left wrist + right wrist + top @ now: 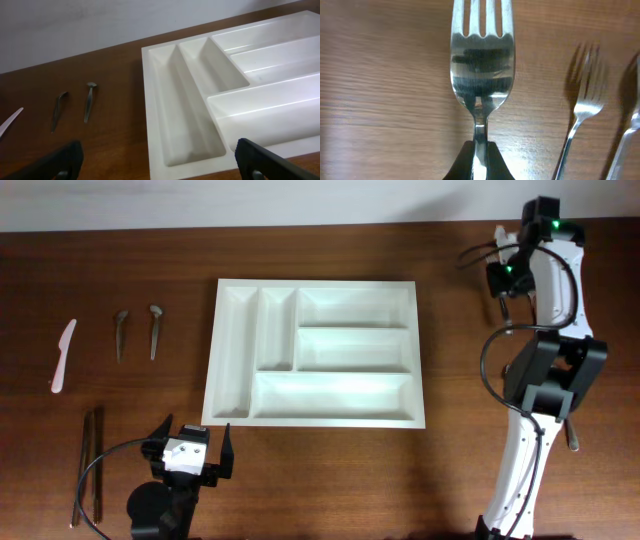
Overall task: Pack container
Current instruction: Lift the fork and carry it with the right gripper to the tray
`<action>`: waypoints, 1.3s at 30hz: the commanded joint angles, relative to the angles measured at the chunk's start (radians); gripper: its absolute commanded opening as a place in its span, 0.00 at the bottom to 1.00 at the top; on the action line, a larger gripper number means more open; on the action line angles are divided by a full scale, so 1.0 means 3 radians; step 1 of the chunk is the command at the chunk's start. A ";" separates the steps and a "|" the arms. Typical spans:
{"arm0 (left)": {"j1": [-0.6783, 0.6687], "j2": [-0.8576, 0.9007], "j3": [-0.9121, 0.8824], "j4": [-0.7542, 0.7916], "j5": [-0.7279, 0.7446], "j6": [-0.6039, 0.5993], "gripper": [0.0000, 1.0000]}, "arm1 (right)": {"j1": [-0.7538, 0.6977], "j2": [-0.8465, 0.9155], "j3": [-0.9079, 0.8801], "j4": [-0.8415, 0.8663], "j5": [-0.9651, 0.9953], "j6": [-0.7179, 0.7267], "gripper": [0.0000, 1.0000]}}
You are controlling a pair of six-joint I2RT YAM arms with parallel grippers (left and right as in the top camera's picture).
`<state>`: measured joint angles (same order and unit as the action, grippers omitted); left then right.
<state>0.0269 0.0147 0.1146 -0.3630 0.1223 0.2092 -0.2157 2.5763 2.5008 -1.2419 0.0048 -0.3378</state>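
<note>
A large white tray [296, 330] with five compartments lay flat in the middle of a brown wooden table, all compartments empty.

At the right side of the table, the right gripper [479, 150] was closed tight on a metal fork [481, 70], pinching it at the thin neck just below the tines. The tines pointed away from the wrist camera. It was hard to tell whether the fork was raised or resting on the wood. A second fork [580, 120] lay just beside it, with the edge of another metal piece [632, 135] further right.

The left gripper [195, 445] waited near the tray's lower left corner, its jaws spread wide and holding nothing. To its left were a white plastic knife [63, 355] and two small metal utensils [120, 332].

The main risk was the grip. The neck is narrow and smooth, and most of the handle hung behind the fingers, so the fork could swing or slide out on the way across. A tilted fork might catch the tray's rim or land across a divider. A low start could also knock the second fork.
</note>
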 commanded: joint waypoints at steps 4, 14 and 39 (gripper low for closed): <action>0.0017 -0.0025 -0.0013 -0.0003 -0.0025 0.0042 0.99 | 0.0459 0.0036 0.0793 -0.0331 -0.0060 -0.0340 0.04; 0.0017 -0.0025 -0.0013 -0.0003 -0.0025 0.0042 0.99 | 0.1073 0.0036 0.1086 -0.0905 -0.0332 -0.1071 0.04; 0.0017 -0.0025 -0.0013 -0.0003 -0.0025 0.0042 0.99 | 0.1569 0.0056 0.0863 -0.1344 -0.0698 -0.2628 0.04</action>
<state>0.0269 0.0147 0.1146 -0.3630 0.1223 0.2092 0.2531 2.5820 2.7930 -1.6466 -0.1585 -1.0004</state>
